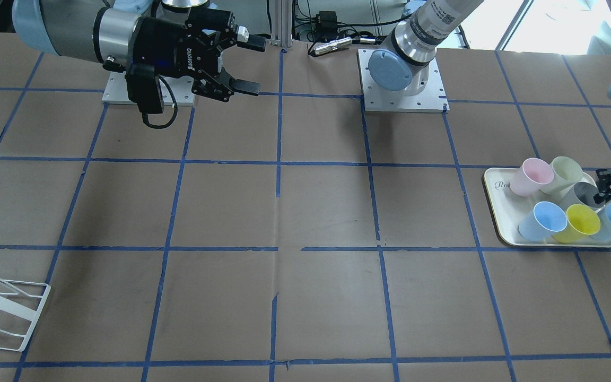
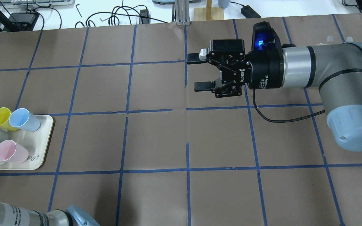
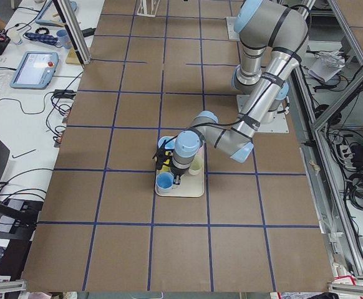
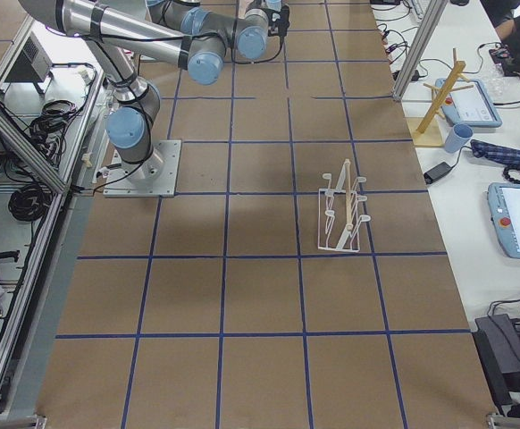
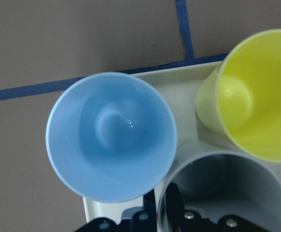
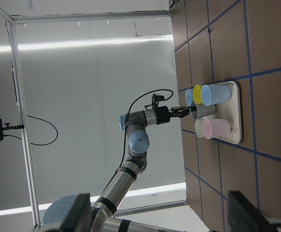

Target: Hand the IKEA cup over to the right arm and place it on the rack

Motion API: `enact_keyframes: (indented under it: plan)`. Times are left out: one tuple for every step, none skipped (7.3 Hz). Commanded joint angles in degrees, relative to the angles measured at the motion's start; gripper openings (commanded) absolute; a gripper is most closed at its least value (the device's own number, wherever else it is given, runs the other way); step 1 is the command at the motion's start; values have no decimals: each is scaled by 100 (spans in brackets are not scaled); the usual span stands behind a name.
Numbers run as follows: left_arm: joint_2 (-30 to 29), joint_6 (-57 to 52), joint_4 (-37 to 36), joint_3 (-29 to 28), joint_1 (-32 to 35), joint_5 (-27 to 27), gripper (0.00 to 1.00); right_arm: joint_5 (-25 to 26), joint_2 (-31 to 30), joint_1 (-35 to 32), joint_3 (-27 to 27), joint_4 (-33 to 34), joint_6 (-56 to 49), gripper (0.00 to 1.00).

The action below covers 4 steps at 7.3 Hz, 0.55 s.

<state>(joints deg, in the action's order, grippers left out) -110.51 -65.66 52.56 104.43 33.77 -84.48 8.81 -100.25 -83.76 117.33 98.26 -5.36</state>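
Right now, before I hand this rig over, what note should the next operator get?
Left gripper: at the IKEA cup on the cream tray, straddling its rim; grip unclear.
Right gripper: open, empty, in mid-air.
Rack: empty, far across from the tray.
Done: approach to the cup.
To do: lift, hand to right gripper, place on rack.

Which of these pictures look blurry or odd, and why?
Left wrist view: very close, so the blue cup looks slightly soft, with a glint inside. Right wrist view: turned sideways, its own fingers blurred. Front-facing view: bright glare top right.
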Motion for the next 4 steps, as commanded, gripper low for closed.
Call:
enact_keyframes:
  plan:
    - [135, -183, 192, 25, -11, -7, 8, -2, -4, 0, 0, 1, 0, 100]
    - [135, -184, 193, 33, -11, -7, 5, -2, -4, 0, 0, 1, 0, 100]
    - [135, -236, 202, -10, -20, -7, 4, -10, 5, 0, 0, 1, -8, 100]
    - [153, -541, 202, -98, -89, -7, 1, -10, 5, 0, 0, 1, -17, 100]
